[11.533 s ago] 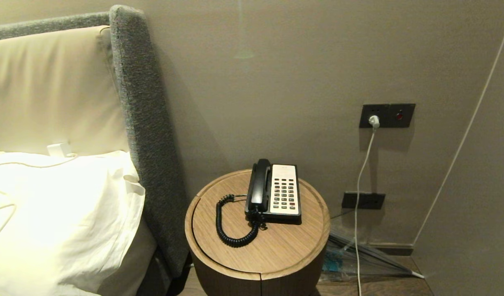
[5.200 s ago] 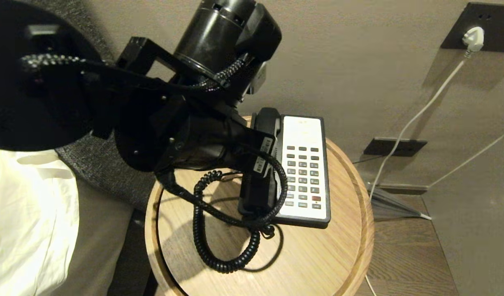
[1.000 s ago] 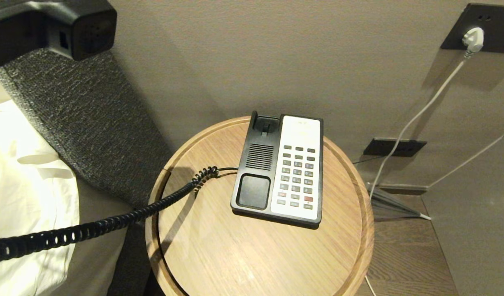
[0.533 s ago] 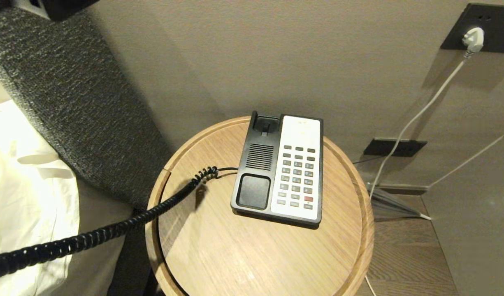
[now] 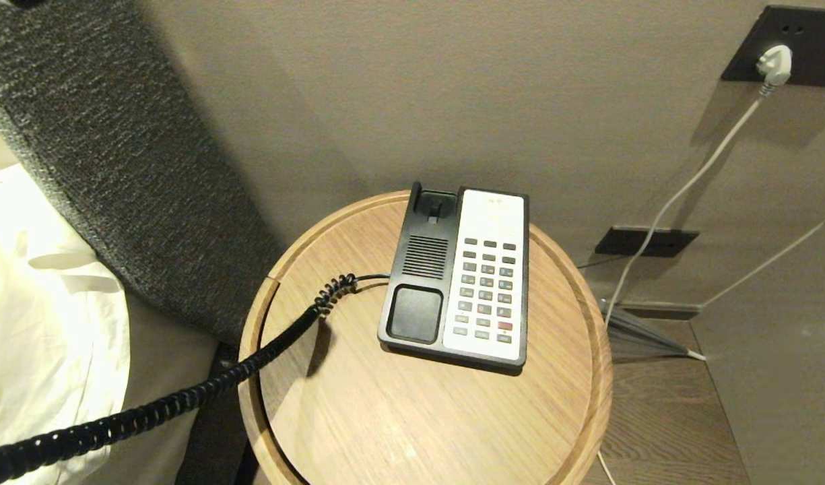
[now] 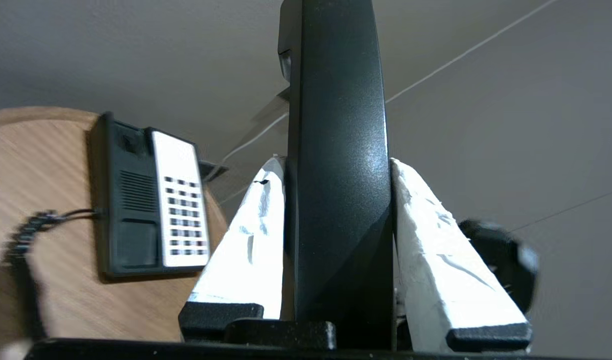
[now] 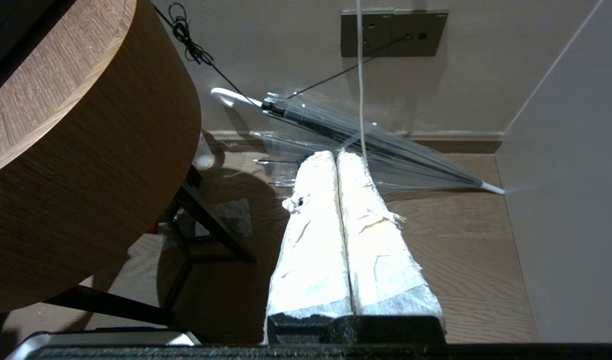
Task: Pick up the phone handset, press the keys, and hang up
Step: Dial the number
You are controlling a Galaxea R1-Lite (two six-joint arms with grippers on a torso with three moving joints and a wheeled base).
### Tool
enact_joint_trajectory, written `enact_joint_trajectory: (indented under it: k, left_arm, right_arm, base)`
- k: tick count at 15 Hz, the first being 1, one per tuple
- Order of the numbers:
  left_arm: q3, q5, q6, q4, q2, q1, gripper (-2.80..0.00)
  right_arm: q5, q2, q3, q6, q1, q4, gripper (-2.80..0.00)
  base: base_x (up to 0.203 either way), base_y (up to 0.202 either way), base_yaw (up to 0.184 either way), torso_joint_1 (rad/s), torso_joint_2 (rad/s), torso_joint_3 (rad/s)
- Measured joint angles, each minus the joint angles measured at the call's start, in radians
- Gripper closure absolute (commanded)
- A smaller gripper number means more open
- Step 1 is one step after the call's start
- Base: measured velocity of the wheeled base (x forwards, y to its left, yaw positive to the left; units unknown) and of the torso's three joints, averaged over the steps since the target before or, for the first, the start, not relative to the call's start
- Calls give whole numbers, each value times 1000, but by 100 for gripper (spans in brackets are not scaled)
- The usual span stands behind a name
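Head view: the phone base (image 5: 456, 279) is sitting on the round table (image 5: 412, 411), keys (image 5: 485, 289) exposed, coiled cord (image 5: 183, 397) trailing off left. Left wrist view: the left gripper (image 6: 335, 165) is clamping the phone handset (image 6: 335, 150) above the table. Right wrist view: the right gripper (image 7: 337, 155) is hanging closed, empty, near the floor.

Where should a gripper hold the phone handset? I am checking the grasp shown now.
Grip the phone handset on its straight middle shaft, from the flat sides, as the left gripper does: one white-wrapped finger on each side. The shaft is narrow and parallel-sided, while the ends swell. This probably leaves both ends free for the cradle on the phone base.
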Motion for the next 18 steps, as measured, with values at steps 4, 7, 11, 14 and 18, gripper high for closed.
enact_joint_trajectory:
  k: [4,7,11,14,18]
  left_arm:
    - [9,-1,22,-3,3,0,0]
    - [6,0,26,-3,4,0,0]
    - [3,0,56,-2,6,0,0]
    - [7,0,63,-4,8,0,0]
    - [21,-46,100,-116,10,0,0]
  right_arm:
    - [-1,0,0,0,0,0,0]
    - [-1,0,0,0,0,0,0]
    - [0,0,0,0,0,0,0]
    - [-1,0,0,0,0,0,0]
    - [0,0,0,0,0,0,0]
  base:
    - [0,0,0,0,0,0]
    - [0,0,0,0,0,0]
    - [0,0,0,0,0,0]
    - [0,0,0,0,0,0]
    - [0,0,0,0,0,0]
